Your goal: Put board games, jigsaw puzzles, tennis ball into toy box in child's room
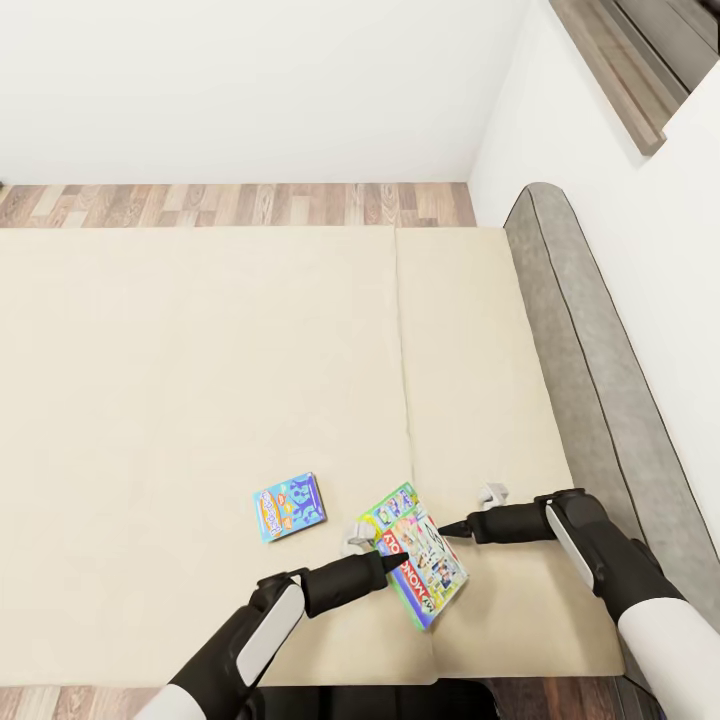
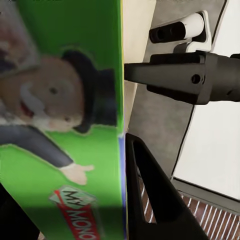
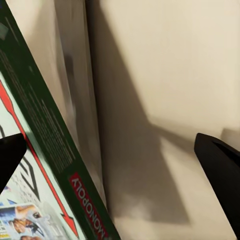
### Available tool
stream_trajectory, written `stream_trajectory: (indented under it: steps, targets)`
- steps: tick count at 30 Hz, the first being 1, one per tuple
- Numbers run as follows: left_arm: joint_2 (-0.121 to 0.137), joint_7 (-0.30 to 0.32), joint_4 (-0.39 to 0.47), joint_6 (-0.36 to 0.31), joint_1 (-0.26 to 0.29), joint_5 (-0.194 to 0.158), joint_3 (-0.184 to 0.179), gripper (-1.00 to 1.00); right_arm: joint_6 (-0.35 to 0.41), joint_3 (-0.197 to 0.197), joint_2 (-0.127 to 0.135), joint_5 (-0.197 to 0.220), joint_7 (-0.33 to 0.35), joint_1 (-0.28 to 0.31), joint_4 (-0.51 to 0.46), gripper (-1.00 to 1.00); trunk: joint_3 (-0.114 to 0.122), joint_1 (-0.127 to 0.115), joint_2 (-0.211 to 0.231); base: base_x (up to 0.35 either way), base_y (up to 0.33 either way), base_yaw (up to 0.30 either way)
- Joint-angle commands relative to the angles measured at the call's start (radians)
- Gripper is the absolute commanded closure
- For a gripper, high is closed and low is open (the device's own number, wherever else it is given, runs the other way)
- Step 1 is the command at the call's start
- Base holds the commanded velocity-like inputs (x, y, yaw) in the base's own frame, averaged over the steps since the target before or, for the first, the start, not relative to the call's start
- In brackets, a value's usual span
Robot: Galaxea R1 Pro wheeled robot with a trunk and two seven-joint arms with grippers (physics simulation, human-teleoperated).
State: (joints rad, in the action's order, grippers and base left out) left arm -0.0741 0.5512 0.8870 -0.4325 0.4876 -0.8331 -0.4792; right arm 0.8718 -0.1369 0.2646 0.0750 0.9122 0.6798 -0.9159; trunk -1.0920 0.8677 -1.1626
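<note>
my left gripper [image 1: 366, 540] is at the middle of the left long side of the monopoly box [image 1: 415, 565], which is held up tilted above the cream bed [image 1: 150, 380] close to its near edge. in the left wrist view the box lid [image 2: 60, 120] w/ the top-hat man runs right up against one dark finger [image 2: 155, 195], so that finger is touching the box edge; the other finger is hidden by the box, so i can't tell how wide that claw is but it has a grip.

my right gripper [image 1: 478, 509] is just beyond the box's right side, tips pointing at it. in the right wrist view the fingers [image 3: 220, 170] sit wide apart w/ bare bedding between them and the box side [image 3: 55, 165] leaning in by one finger; nothing held, claw spread.

left of the monopoly box, near but not touching, a smaller blue board game [image 1: 290, 506] lies flat on the bed.

right of the box runs the grey padded bed edge [image 1: 600, 380]. beyond the bed, far from the box, is a strip of wood floor [image 1: 230, 204], then white wall [image 1: 250, 80].
</note>
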Motion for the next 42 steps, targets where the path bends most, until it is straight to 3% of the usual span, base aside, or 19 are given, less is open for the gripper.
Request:
stream_trajectory:
  steps: [1, 10, 29, 42]
  targets:
    - [0.000, 0.007, 0.018, -0.017, -0.005, -0.031, -0.002, 1.00, -0.007, -0.003, 0.001, -0.009, -0.005, 0.000, 0.000, -1.00, -0.001, 0.000, 0.000, 0.000, 0.000, 0.000]
    - [0.005, 0.003, 0.075, -0.018, -0.034, -0.027, -0.001, 1.00, -0.006, -0.004, 0.001, -0.008, -0.005, 0.000, -0.004, -1.00, -0.001, 0.000, 0.000, 0.000, 0.000, 0.000]
    - [0.013, 0.004, 0.109, -0.018, -0.044, -0.028, -0.001, 1.00, -0.005, -0.005, 0.001, -0.009, -0.006, -0.002, -0.023, -1.00, -0.001, 0.000, 0.000, 0.000, 0.000, 0.000]
    - [0.048, -0.025, 0.279, -0.021, -0.099, -0.026, -0.004, 1.00, -0.006, -0.004, 0.003, -0.009, -0.008, -0.002, -0.028, -1.00, -0.001, 0.000, 0.000, 0.000, 0.000, 0.000]
